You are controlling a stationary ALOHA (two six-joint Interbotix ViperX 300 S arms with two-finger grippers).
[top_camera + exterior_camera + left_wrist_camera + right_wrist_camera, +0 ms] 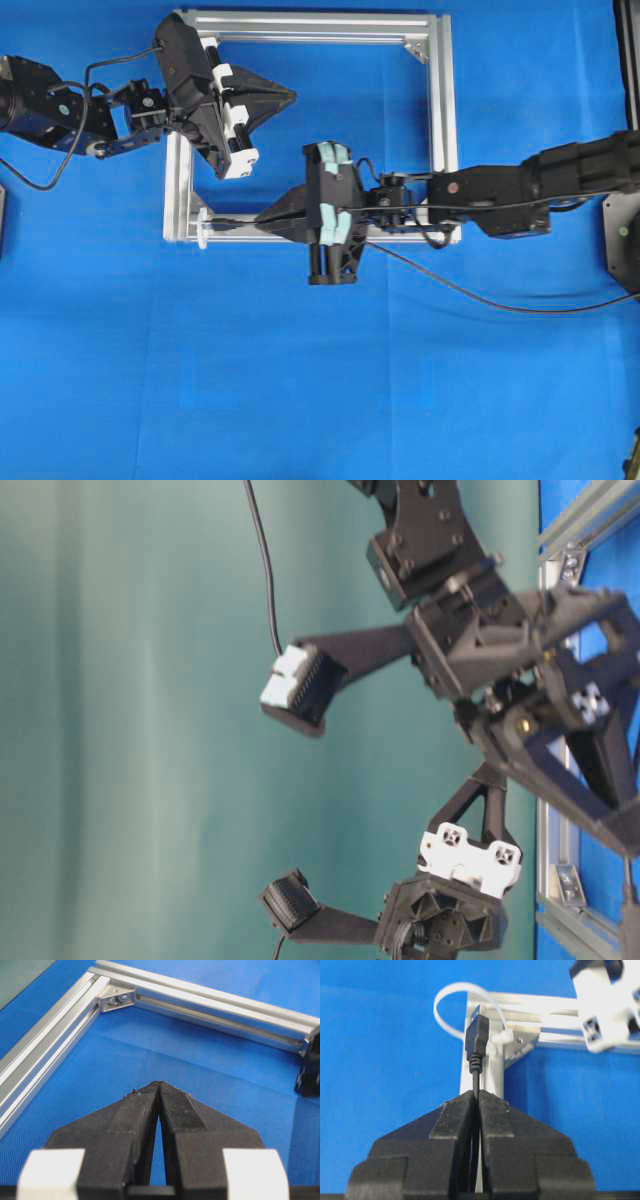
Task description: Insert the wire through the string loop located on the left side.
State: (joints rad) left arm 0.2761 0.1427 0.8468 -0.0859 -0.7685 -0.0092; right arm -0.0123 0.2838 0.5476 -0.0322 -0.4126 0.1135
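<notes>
Blue cloth covers the table (300, 400), where the right gripper (476, 1097) is clamped on the wire (476, 1077), its plug just short of the white string loop (451, 990) at the frame's (440, 110) near-left corner. The left gripper (159, 1087) is pressed shut and empty, over the frame's middle. A good pass likely means steering the plug dead centre through the loop without snagging the string.
</notes>
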